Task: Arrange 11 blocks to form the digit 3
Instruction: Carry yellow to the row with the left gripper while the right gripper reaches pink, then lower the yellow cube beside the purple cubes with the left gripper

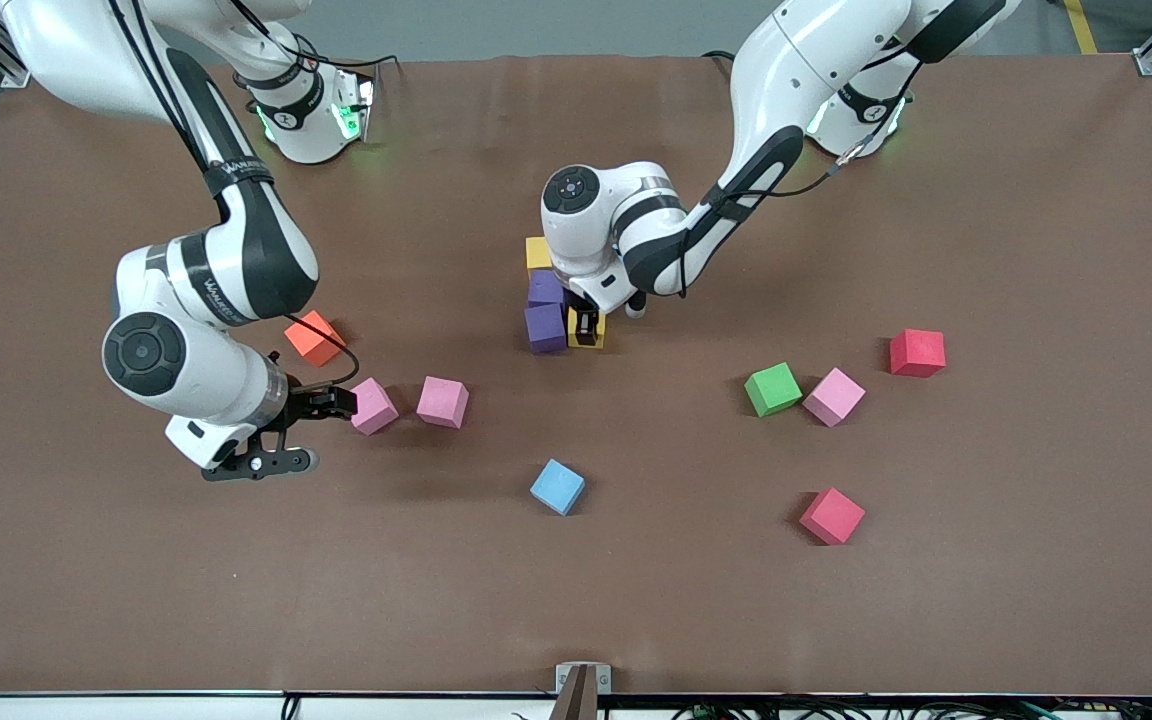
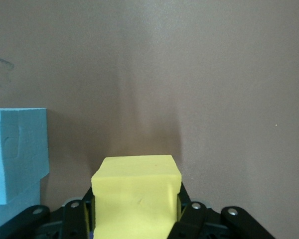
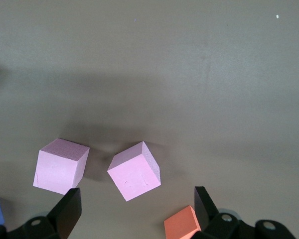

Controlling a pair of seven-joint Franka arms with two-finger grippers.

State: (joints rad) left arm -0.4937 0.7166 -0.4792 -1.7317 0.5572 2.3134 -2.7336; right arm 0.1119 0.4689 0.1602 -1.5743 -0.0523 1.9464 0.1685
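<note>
My left gripper point(image 1: 586, 325) is shut on a yellow block point(image 1: 597, 334), low at the table beside the nearer of two purple blocks point(image 1: 546, 327). The other purple block point(image 1: 544, 288) and a second yellow block point(image 1: 537, 252) line up farther back. In the left wrist view the held yellow block point(image 2: 136, 191) sits squeezed between the fingers point(image 2: 189, 214), with a bluish-looking neighbour point(image 2: 17, 159) alongside. My right gripper point(image 1: 334, 402) is open, raised above the table near a pink block point(image 1: 373, 405). That pink block point(image 3: 134, 172) lies just ahead of the open right gripper point(image 3: 135, 211).
Loose blocks: a second pink point(image 1: 442, 401), orange point(image 1: 313, 337), light blue point(image 1: 557, 487), green point(image 1: 772, 388), another pink point(image 1: 833, 396), red point(image 1: 917, 352) and pinkish red point(image 1: 832, 515). The orange block point(image 3: 182, 224) lies close by one right finger.
</note>
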